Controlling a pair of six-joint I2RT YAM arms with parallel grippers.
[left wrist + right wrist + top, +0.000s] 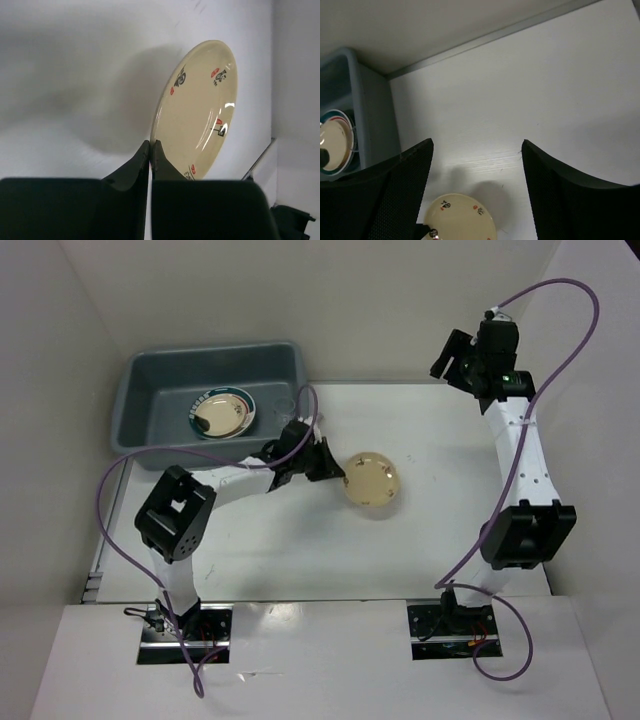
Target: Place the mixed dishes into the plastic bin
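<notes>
A cream-beige plate (372, 480) with small red and black marks is at the table's middle. My left gripper (335, 472) is shut on its left rim and holds it a little above the table, with its shadow beneath. In the left wrist view the fingertips (151, 145) pinch the plate (200, 110) edge-on. The plate also shows in the right wrist view (462, 220). The grey plastic bin (150, 400) stands at the back left and holds a patterned-rim plate (222, 412). My right gripper (455, 352) is open and empty, raised at the back right.
White walls close in the table on the left, back and right. The bin's near rim (200, 448) lies just behind my left forearm. In the right wrist view the bin (370, 125) is at the left edge, with the patterned plate (335, 142) inside.
</notes>
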